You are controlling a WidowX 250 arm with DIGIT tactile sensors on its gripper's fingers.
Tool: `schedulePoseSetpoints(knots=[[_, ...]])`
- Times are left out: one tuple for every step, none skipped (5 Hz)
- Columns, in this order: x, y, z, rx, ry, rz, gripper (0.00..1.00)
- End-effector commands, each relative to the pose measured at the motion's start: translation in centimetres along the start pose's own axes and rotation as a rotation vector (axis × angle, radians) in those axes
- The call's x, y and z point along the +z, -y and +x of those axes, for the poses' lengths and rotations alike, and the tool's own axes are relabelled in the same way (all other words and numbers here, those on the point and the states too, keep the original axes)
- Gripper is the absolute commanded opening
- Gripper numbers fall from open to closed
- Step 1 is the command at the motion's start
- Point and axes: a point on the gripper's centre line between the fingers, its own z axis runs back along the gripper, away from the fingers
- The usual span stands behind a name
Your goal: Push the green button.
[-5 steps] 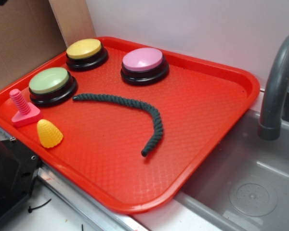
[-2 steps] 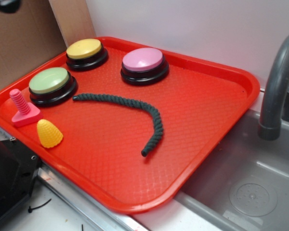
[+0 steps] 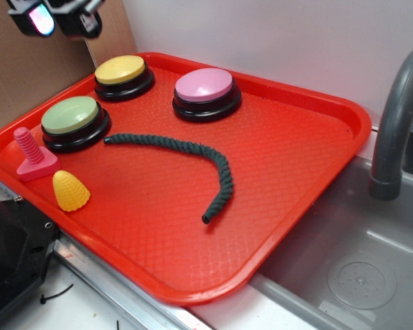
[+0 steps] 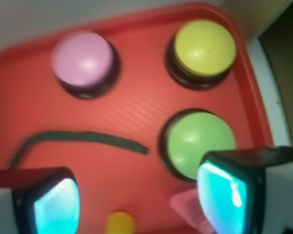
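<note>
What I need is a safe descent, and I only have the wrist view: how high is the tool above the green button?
Observer: The tool hangs well above the tray, up and left of the green button in the exterior picture, touching nothing.
Operator: What is the pink blur beside that button?
Observer: A pink toy bolt, standing upright close by the button; I cannot tell whether they touch.
Operator: Anything beyond the tray?
Observer: A grey faucet and a sink, at the picture's right.

No readable text, label, brand or number shows on anything.
</note>
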Motion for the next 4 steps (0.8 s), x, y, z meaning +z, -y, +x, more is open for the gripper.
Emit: schedulePoseSetpoints(knots=[[-3.5, -4.9, -1.8, 0.001, 0.014, 0.018, 1.00], [-4.8, -6.7, -1.2, 0.046, -0.017, 0.031, 1.00], [-6.0, -7.7, -0.2, 0.064, -0.039, 0.057, 1.00], [-7.8, -8.2, 0.4, 0.061, -0.052, 0.083, 1.00]])
